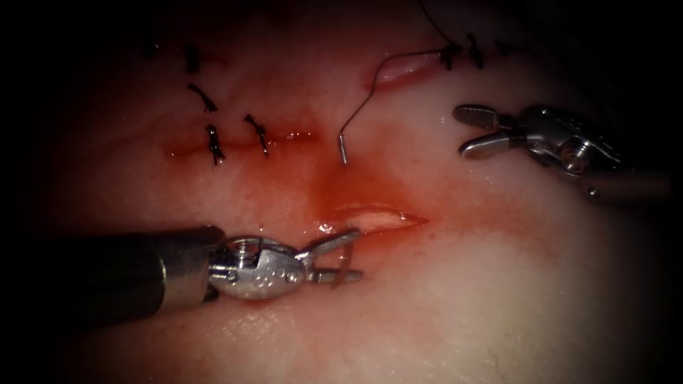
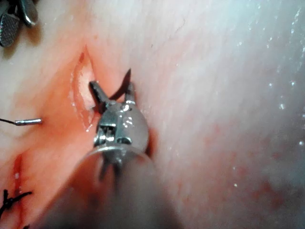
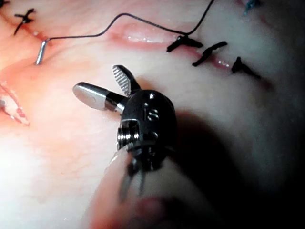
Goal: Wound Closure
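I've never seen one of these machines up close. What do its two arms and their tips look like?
Each is a long dark shaft ending in a small shiny silver tool. The left tool has a rounded, riveted metal wrist and two thin jaws. The right tool has broader, paddle-shaped jaws with ridged inner faces.

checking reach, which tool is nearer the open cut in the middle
Left. The left tool has its open jaws right at the open cut, at its left end. The right tool, jaws open and empty, sits well up and to the right of it.
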`<state>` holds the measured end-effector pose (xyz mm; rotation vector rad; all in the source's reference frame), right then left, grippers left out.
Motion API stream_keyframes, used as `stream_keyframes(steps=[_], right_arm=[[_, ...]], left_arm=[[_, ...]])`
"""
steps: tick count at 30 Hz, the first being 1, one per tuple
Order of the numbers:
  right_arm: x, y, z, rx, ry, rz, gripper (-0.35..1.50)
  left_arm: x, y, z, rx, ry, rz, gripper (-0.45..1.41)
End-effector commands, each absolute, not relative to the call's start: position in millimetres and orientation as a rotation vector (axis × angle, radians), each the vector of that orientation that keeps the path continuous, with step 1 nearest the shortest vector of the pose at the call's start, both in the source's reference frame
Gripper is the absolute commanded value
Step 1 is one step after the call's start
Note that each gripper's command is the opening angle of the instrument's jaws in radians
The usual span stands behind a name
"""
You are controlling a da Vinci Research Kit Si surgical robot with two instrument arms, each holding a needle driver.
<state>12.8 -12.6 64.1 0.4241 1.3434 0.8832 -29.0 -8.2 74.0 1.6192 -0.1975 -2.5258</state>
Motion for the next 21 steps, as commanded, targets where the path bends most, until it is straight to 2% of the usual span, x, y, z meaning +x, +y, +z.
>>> stream_keyframes(steps=[1, 4, 7, 8, 9, 10, 12, 13, 17, 18, 19, 21], right_arm=[[14.1, -12.3, 64.4, 0.423, 1.347, 0.883, 0.84], [14.4, -12.4, 64.4, 0.42, 1.352, 0.888, 0.84], [14.6, -12.6, 64.4, 0.419, 1.356, 0.888, 0.79], [14.7, -12.7, 64.4, 0.418, 1.356, 0.888, 0.74], [14.7, -12.7, 64.4, 0.423, 1.358, 0.883, 0.68], [14.7, -12.8, 64.4, 0.425, 1.36, 0.88, 0.56], [14.8, -13.2, 64.4, 0.424, 1.363, 0.881, 0.29], [14.9, -13.3, 64.3, 0.426, 1.364, 0.879, 0.27], [15.3, -13.7, 63.9, 0.445, 1.375, 0.867, 0.32], [15.5, -13.7, 63.7, 0.45, 1.37, 0.873, 0.47], [15.7, -13.8, 63.6, 0.472, 1.365, 0.899, 0.52], [16.2, -14.0, 63.4, 0.518, 1.348, 0.955, 0.49]], left_arm=[[-29.7, -7.9, 74.6, 1.624, -0.209, -2.528, 0.49], [-29.9, -7.8, 75.0, 1.635, -0.228, -2.534, 0.47], [-30.0, -7.9, 75.2, 1.649, -0.224, -2.544, 0.29], [-30.0, -7.9, 75.1, 1.65, -0.223, -2.544, 0.14], [-29.9, -7.8, 75.1, 1.67, -0.2, -2.563, -0.26], [-29.8, -7.7, 75.1, 1.71, -0.152, -2.573, -0.45], [-29.6, -7.5, 75.0, 1.82, -0.004, -2.602, -0.45], [-29.5, -7.6, 75.0, 1.853, 0.048, -2.616, -0.45], [-29.3, -8.1, 74.2, 1.979, 0.325, -2.653, -0.45], [-29.3, -8.2, 73.9, 2.003, 0.379, -2.649, -0.45], [-29.3, -8.4, 73.3, 2.021, 0.441, -2.642, -0.45], [-29.4, -8.6, 72.3, 2.045, 0.538, -2.619, -0.45]])
